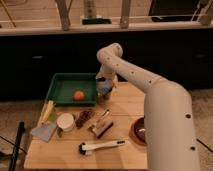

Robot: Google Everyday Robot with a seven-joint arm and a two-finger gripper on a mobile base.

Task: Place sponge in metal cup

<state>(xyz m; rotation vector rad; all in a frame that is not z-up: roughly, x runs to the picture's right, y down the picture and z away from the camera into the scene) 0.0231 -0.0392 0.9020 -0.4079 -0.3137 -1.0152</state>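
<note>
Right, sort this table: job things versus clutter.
Job: sponge and metal cup not made out.
Clutter: orange ball, white cup, flat grey cloth, white-handled brush, dark red bowl.

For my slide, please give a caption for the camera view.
Robot gripper hangs open above the wooden table, beside the green tray.

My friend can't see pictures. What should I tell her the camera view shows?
A white robot arm reaches over a wooden table, its pincer at the right edge of a green tray holding an orange ball. Nearer are a white cup, a grey cloth, a white-handled brush and a dark red bowl.
</note>
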